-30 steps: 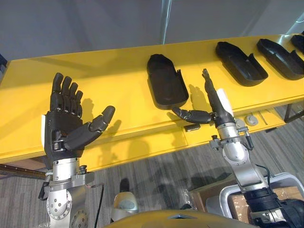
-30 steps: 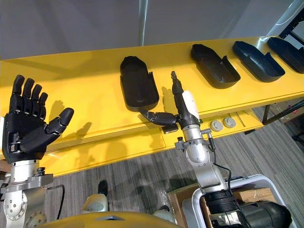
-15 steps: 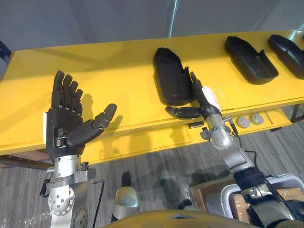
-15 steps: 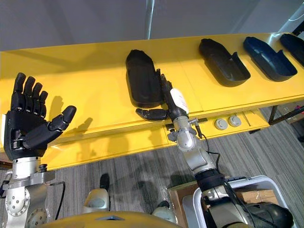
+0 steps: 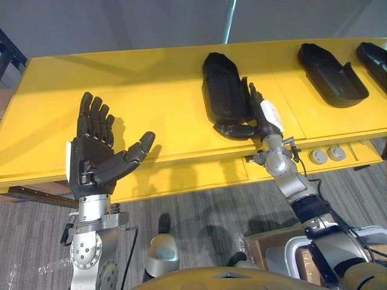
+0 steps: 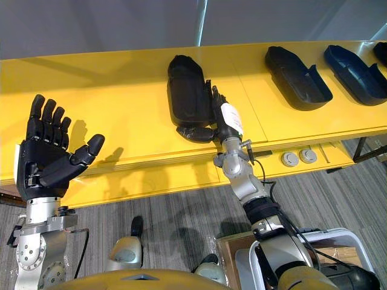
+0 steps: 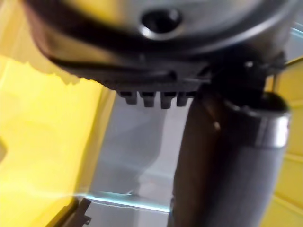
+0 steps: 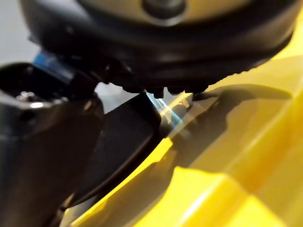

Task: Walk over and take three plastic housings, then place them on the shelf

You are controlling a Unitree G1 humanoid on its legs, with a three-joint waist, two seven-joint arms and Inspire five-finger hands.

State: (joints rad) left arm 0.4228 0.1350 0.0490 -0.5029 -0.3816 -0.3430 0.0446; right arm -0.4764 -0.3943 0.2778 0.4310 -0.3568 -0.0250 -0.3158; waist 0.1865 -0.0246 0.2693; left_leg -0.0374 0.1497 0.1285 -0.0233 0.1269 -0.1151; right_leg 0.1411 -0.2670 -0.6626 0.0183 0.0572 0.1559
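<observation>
Several black plastic housings lie on the long yellow table [image 5: 151,90]. The nearest housing [image 5: 222,96] [image 6: 187,87] sits at the middle. My right hand [image 5: 262,118] [image 6: 224,121] lies against its right side with fingers straight. Its thumb [image 5: 233,130] reaches across the housing's near end, and the hand is open. Three more housings [image 5: 331,75] [image 5: 373,57] lie further right along the table. My left hand [image 5: 95,154] [image 6: 47,158] is raised over the table's front left, open and holding nothing.
Two round silver discs [image 5: 318,156] [image 5: 336,153] rest on the lower ledge at the table's front right. A grey wall [image 5: 121,24] runs behind the table. A brown box [image 6: 239,254] and a white bin [image 6: 338,238] stand on the grey carpet at lower right.
My right hand has moved forward and left from the table's front edge until it lies against the nearest housing's right side, thumb at its near end. The left hand stays raised.
</observation>
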